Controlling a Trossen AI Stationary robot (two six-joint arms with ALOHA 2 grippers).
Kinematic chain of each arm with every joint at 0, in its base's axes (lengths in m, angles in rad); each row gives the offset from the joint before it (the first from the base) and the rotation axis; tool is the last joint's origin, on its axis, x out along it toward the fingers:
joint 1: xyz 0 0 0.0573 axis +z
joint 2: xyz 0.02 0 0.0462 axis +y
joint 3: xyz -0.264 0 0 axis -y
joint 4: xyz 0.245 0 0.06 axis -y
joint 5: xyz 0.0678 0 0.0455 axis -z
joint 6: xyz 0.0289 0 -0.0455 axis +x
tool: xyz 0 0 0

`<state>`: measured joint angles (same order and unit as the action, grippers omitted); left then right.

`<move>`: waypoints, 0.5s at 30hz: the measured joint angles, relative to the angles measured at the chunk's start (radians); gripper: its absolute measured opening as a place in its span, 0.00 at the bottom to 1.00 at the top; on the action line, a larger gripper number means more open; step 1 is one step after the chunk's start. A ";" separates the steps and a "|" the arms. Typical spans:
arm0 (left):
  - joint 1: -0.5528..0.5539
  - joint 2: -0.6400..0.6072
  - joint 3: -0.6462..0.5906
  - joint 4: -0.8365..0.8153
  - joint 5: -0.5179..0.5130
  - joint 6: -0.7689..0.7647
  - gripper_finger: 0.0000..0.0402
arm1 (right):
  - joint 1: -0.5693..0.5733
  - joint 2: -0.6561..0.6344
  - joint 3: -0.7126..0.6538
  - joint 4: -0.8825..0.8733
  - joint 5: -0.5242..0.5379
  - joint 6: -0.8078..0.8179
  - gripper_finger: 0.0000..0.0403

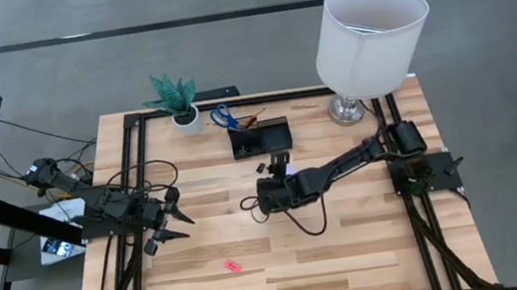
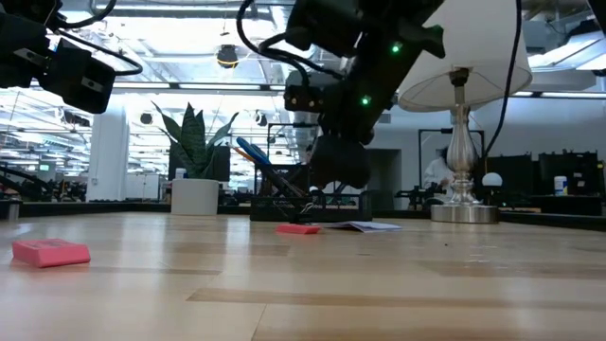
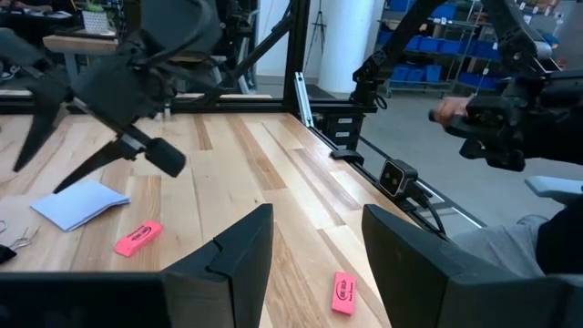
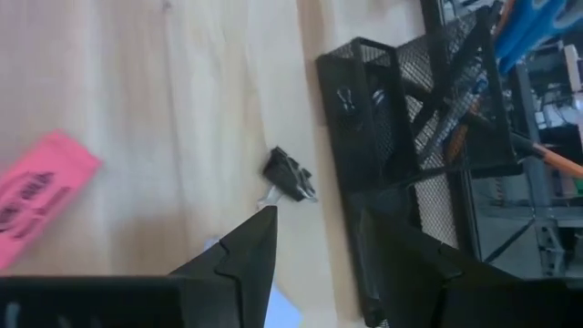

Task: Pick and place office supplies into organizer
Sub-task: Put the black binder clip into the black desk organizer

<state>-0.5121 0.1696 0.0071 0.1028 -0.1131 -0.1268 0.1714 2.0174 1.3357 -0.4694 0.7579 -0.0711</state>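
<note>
Just beyond the right claw (image 4: 314,239) on the wooden surface (image 1: 352,243) stands the black organizer (image 4: 410,118); a black clip (image 4: 290,175) lies before its released fingertips, a pink eraser (image 4: 36,196) off to one side. The left claw (image 3: 314,255) hangs released, well apart.

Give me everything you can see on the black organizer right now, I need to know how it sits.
The organizer is a small black wire-mesh box standing on the wooden table, toward its far edge beside the white plant pot. It has a taller cup section and a lower tray compartment. Blue-handled scissors and an orange pencil stick out of the cup at a slant. A black clip seems to lie in the tray. Another black clip lies on the wood just outside it. The right gripper hovers close by, not touching it.
</note>
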 joint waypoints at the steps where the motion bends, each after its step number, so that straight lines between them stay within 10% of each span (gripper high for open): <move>1: 0.000 0.000 0.000 0.000 0.000 0.000 0.41 | -0.007 0.000 0.000 0.000 -0.003 -0.009 0.39; 15: 0.000 0.000 0.000 0.000 -0.003 0.001 0.41 | -0.090 0.000 0.000 0.004 -0.137 -0.176 0.38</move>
<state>-0.5121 0.1699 0.0071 0.1028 -0.1162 -0.1257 0.0809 2.0174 1.3357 -0.4657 0.6204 -0.2471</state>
